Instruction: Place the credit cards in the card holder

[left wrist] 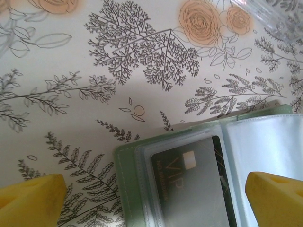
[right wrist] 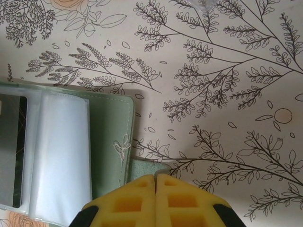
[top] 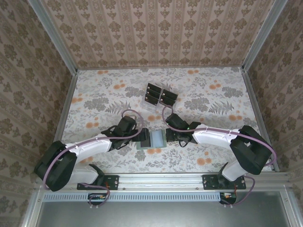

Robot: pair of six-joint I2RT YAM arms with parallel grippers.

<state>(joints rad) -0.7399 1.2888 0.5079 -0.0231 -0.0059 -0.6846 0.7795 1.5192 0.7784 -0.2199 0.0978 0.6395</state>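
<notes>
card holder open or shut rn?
Open. The card holder lies spread flat, clear sleeves facing up, with one black card tucked in a sleeve. The right pincer looks shut on its tab.

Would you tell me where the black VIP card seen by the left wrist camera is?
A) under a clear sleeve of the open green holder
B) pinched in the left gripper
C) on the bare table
A: the VIP card lies behind a clear sleeve of the open card holder, with the left gripper open.

card holder (right wrist: 106, 137) matt green leather-like; sleeves (right wrist: 61, 151) glossy clear plastic; table (right wrist: 213, 94) smooth matt
</notes>
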